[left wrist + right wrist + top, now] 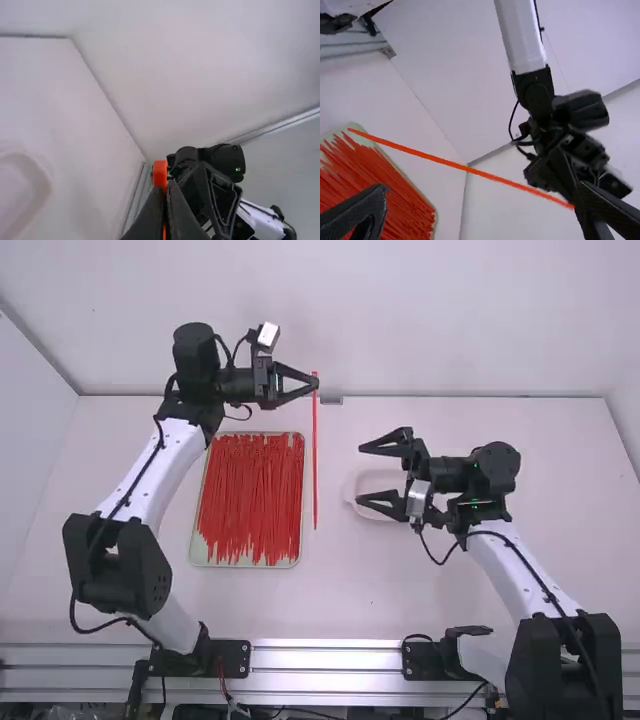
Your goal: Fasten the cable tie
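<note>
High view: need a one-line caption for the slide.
Left hand grips one red cable tie by its end beside the tray of spare ties; right hand waits open nearby.

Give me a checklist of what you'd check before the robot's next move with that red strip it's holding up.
1. Grip: left gripper shut on the cable tie: ok.
2. Tie held clear of the tray and its pile: ok.
3. Receiving hand: right gripper open: ok.
4. Fingers of the right gripper around the tie's free end: not ok, they are beside it.
5. Tail threaded through head: not ok, tie is straight.
6. Head's slot direction: cannot tell.
</note>
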`<state>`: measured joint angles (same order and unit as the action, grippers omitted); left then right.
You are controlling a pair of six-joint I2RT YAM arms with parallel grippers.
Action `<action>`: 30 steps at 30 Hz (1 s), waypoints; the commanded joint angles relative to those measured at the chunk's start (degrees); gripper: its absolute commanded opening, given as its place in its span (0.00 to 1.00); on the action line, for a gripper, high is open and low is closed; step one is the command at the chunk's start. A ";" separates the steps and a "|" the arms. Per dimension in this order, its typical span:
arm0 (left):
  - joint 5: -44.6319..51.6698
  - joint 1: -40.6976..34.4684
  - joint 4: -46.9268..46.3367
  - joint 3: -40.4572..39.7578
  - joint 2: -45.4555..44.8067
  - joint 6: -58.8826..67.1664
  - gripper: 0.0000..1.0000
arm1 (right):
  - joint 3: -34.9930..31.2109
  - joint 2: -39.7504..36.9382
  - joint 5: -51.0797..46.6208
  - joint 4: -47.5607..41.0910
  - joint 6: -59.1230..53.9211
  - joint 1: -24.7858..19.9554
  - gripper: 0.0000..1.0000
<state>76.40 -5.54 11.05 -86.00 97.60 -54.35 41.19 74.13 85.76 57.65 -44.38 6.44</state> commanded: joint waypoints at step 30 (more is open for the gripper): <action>-2.34 -2.19 -4.68 -1.68 0.35 -15.72 0.02 | 1.16 0.04 0.09 -0.02 -26.21 8.35 0.99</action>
<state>73.82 -6.33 6.04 -86.00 98.04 -70.26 41.19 74.13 86.32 57.49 -69.89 14.31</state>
